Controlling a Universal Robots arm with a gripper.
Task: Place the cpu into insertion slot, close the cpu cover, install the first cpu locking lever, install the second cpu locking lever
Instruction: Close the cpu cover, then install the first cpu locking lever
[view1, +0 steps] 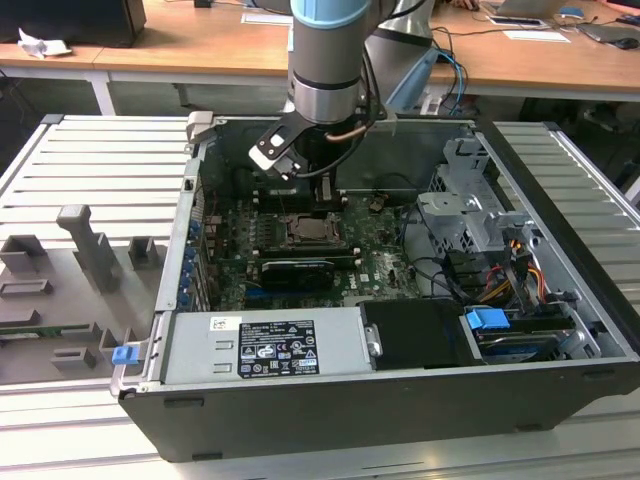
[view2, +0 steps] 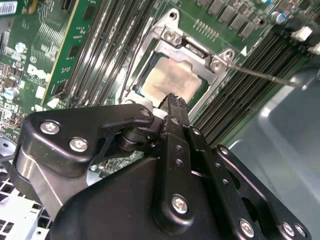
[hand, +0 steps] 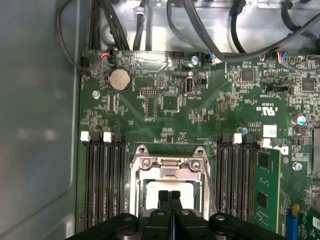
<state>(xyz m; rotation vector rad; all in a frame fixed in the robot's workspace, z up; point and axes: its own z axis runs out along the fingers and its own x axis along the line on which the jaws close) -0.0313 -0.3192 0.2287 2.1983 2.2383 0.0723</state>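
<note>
The cpu (view2: 170, 80) lies flat in the insertion slot (hand: 136, 175) on the green board, its dull silver top showing through the window of the cpu cover (hand: 170, 164). The cover (view2: 192, 50) lies down over the chip. My gripper (hand: 169, 196) hangs just above the cpu (hand: 150, 192), fingers pressed together and holding nothing. From one corner of the socket a thin locking lever (view2: 265, 75) sticks out over the memory slots. In the exterior view the gripper (view1: 327, 205) reaches down into the open case right over the socket (view1: 305, 232).
Long black memory slots (hand: 102, 185) flank the socket on both sides (hand: 240, 180). A power supply (view1: 260, 345) fills the case's near side. A drive cage (view1: 470, 215) and cables (view1: 520, 270) are at the exterior view's right. Grey fixtures (view1: 90, 250) stand outside the case.
</note>
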